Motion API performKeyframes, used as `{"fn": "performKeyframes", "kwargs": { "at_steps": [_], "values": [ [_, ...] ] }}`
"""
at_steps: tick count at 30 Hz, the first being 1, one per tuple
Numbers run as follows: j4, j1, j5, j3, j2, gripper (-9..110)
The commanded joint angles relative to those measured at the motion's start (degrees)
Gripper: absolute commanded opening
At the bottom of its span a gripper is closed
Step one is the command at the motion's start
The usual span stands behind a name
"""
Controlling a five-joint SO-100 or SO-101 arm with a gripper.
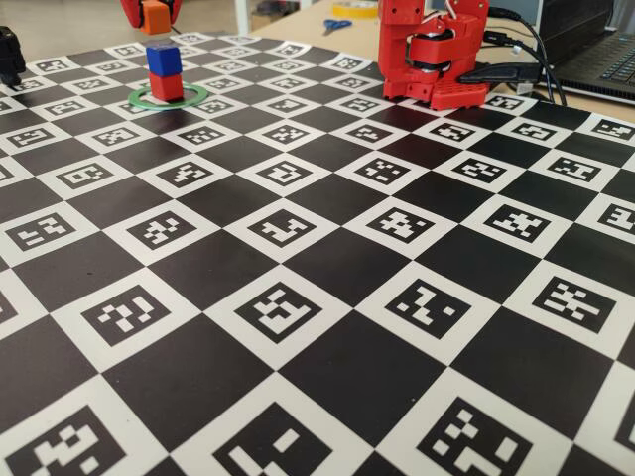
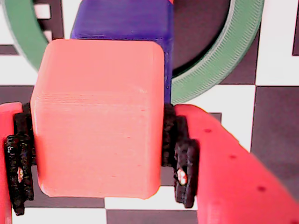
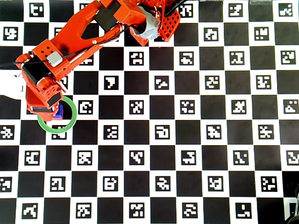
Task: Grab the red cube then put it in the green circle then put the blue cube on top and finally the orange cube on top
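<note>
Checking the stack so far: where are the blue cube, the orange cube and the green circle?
blue cube [image 1: 163, 59], fixed view, front face.
orange cube [image 2: 100, 116], wrist view, top face.
green circle [image 3: 69, 124], overhead view, right rim.

The arm [image 3: 79, 35] is built of red printed plastic, with black motor blocks, black cabling and grey tape. Black ribbed pads [image 2: 184, 172] are fitted inside the red gripper [image 2: 98, 154] fingers.

A robotics lab bench — a checkerboard mat [image 1: 327, 297] of printed markers covers the table, with a laptop [image 1: 595, 59], cables and scissors [image 1: 335, 25] at the far edge.
</note>
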Motion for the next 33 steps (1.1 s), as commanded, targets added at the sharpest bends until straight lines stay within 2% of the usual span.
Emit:
{"fn": "performKeyframes", "kwargs": {
  "at_steps": [1, 33],
  "values": [
    [-0.8, -0.4, 0.6, 0.1, 2.6, -2],
    [-3.1, -0.9, 1.8, 3.6, 3.5, 0]
  ]
}}
